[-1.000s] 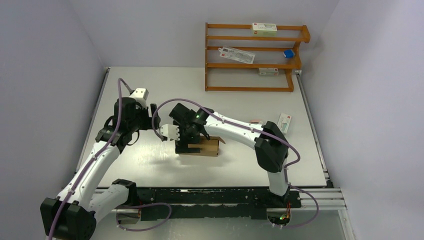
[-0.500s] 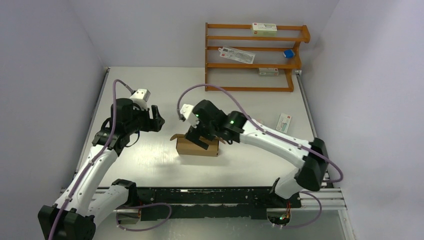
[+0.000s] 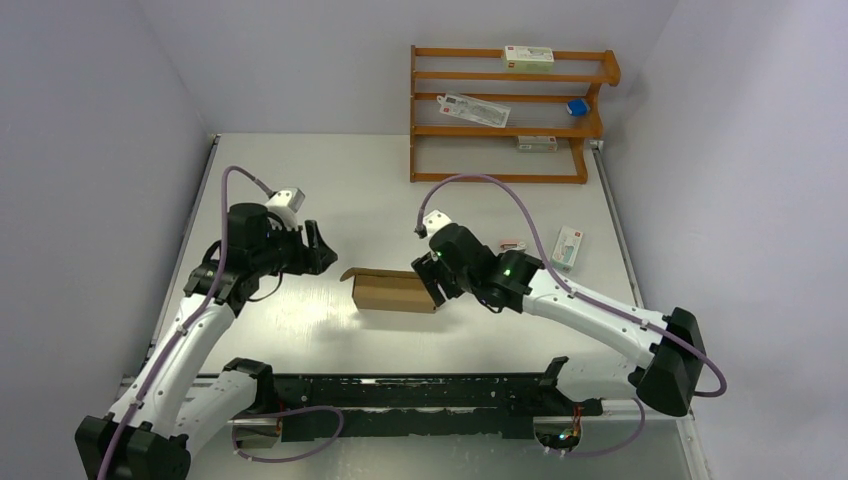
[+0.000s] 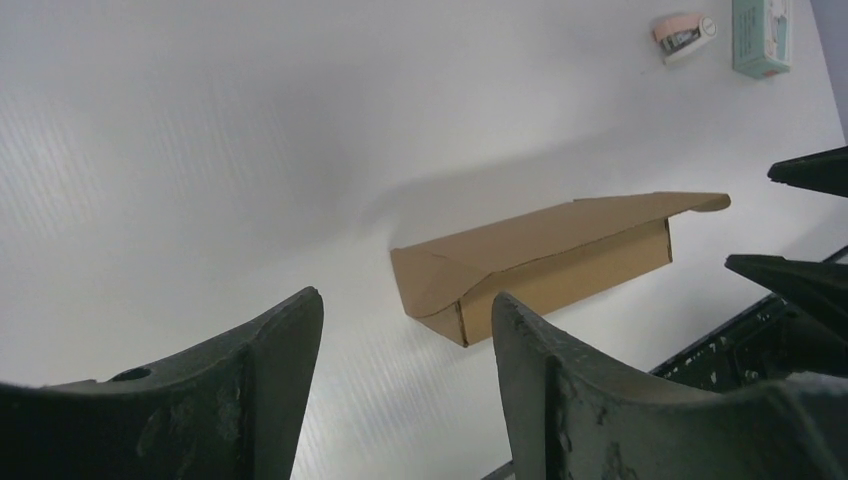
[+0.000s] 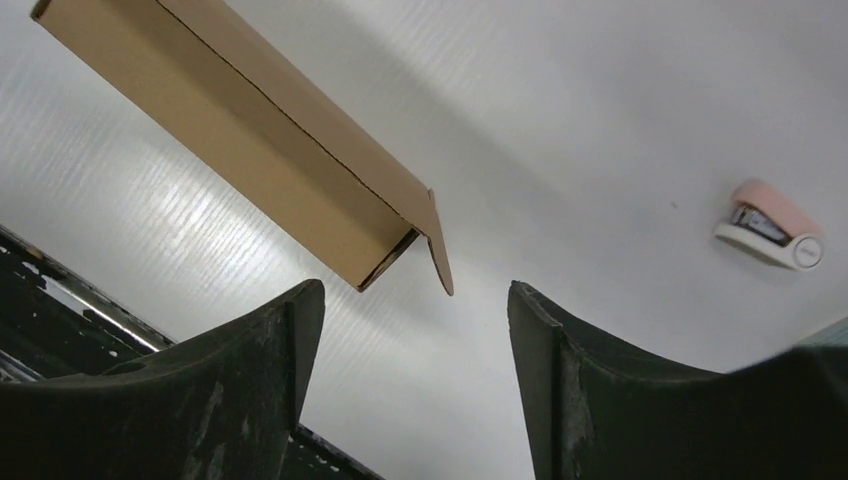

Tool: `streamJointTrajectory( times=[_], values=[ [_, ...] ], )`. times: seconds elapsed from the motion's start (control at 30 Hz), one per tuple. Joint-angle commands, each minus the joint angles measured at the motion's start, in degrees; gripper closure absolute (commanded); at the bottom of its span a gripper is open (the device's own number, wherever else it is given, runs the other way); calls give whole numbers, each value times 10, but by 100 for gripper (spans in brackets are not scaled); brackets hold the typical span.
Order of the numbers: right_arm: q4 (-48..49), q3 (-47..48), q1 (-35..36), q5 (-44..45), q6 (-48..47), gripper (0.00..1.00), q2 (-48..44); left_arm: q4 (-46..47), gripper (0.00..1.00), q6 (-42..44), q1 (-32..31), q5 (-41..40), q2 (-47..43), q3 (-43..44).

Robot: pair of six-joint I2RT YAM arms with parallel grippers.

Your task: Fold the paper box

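Running along the near edge of the bench (image 3: 300, 330) is a black rail (image 3: 420, 395) that carries both arm bases. Past a bare strip of bench, the paper box (image 3: 392, 292) lies flat near mid-bench. Its long axis runs 9 to 3 o'clock, and its body is still open, the lid not shut. The end flap at 9 o'clock stands lifted, and the flap at 3 o'clock hangs ajar in the right wrist view.

The left hand (image 3: 322, 250) hovers at the box's 10 o'clock, near but apart, fingers spread and gripping nothing, aimed at the box. Its arm sweeps up from 7 o'clock. The right hand (image 3: 434, 283) sits at the 3 o'clock end, fingers likewise parted and empty; whether it touches the flap I cannot tell. Its arm stretches low from 4 o'clock.

Open bench lies at the box's 12 o'clock. Farther out, at 2 o'clock, a pink stapler (image 3: 512, 243) and a white carton (image 3: 569, 245) lie near the right edge. A wooden rack (image 3: 497, 178) stands at the far edge.
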Motion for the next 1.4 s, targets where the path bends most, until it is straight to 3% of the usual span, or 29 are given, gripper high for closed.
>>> streamJointTrajectory(
  times=[0.0,0.27,0.47,0.83,1.2,1.37],
  values=[
    [40,-23,-5,5,36,32,-8,3,33,-16,-7,41,10,-15],
    [62,-48,-20,33,31,49,-4,6,40,-13,-54,8,40,-11],
    [68,-50,-25,19,24,56,7,5,42,-9,-102,-41,60,-2],
    [73,-51,-29,-8,20,80,16,-4,45,0,-153,-102,91,14],
    [76,-58,-32,-18,19,86,23,5,53,11,-156,-100,115,17],
    [77,-60,-32,-21,22,88,19,9,61,3,-156,-86,126,14]
  ],
)
